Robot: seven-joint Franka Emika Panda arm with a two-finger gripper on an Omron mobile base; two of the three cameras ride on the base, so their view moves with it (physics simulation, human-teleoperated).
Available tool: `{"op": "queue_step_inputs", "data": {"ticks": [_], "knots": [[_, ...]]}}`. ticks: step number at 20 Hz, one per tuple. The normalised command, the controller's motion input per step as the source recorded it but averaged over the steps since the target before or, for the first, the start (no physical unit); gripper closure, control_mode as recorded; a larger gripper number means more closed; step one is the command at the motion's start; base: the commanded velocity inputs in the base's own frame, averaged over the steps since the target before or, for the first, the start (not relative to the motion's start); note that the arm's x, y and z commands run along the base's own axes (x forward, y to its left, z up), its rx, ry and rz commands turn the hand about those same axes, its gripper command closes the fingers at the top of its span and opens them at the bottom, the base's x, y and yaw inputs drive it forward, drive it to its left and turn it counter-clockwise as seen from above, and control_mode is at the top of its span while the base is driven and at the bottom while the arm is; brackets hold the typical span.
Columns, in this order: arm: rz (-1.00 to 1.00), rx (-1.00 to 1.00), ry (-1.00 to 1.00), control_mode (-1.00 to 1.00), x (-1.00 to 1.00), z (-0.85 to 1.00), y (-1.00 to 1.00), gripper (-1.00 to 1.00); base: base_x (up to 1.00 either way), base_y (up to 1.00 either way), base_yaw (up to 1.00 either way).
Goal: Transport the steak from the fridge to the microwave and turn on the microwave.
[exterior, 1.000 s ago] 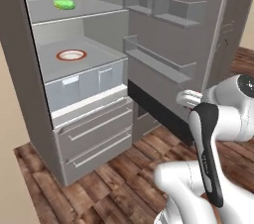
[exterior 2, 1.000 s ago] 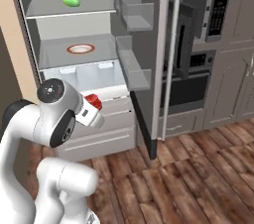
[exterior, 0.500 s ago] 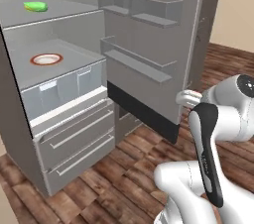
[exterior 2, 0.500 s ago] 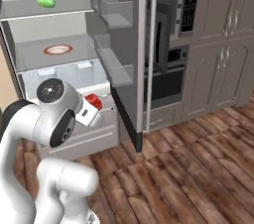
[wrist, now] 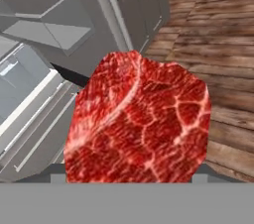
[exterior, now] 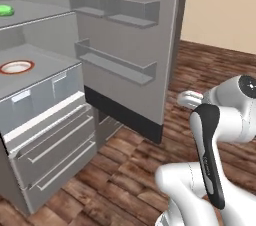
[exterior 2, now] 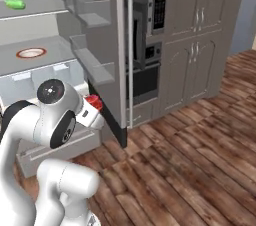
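Observation:
The steak [wrist: 139, 124], dark red and marbled, hangs close before the hand camera and hides the finger tips. My gripper [exterior 2: 93, 108] is shut on it, held low in front of the arm's shoulder, out in front of the open fridge [exterior 2: 60, 65]. In the right base view the steak [exterior 2: 94, 102] is a small red lump at the hand. In the left base view the hand [exterior: 190, 98] sits right of the fridge door [exterior: 125, 45]. The microwave [exterior 2: 150, 6] is built into the cabinets beyond the door's edge, its door open.
A white red-rimmed plate [exterior: 16, 66] and a green vegetable [exterior: 5, 10] lie on the fridge shelves. The open fridge door with its racks [exterior 2: 92, 25] stands between the arm and the cabinets. An oven [exterior 2: 149, 55] sits under the microwave. Wood floor [exterior 2: 200, 145] stretches to the right.
Both base views have swung right: the fridge slides left in the picture and the microwave wall comes nearer the middle. The arm keeps its pose with the steak held.

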Motion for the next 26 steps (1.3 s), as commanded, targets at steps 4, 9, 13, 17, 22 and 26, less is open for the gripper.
{"op": "queue_step_inputs", "data": {"ticks": [4, 9, 13, 17, 22, 26], "knots": [[0.00, 0.00, 0.00, 1.00, 0.00, 0.00, 0.00, 1.00, -0.34, 0.00, -0.32], [0.00, 0.00, 0.00, 1.00, 0.00, 0.00, 0.00, 1.00, -0.30, -0.02, -0.32], [0.00, 0.00, 0.00, 1.00, 0.00, 0.00, 0.00, 1.00, -0.18, -0.08, -0.31], [0.00, 0.00, 0.00, 1.00, 0.00, 0.00, 0.00, 1.00, -0.10, -0.21, -0.28], [0.00, 0.00, 0.00, 1.00, 0.00, 0.00, 0.00, 1.00, -0.04, -0.24, -0.26], [0.00, 0.00, 0.00, 1.00, 0.00, 0.00, 0.00, 1.00, -0.01, -0.26, -0.24]]}}
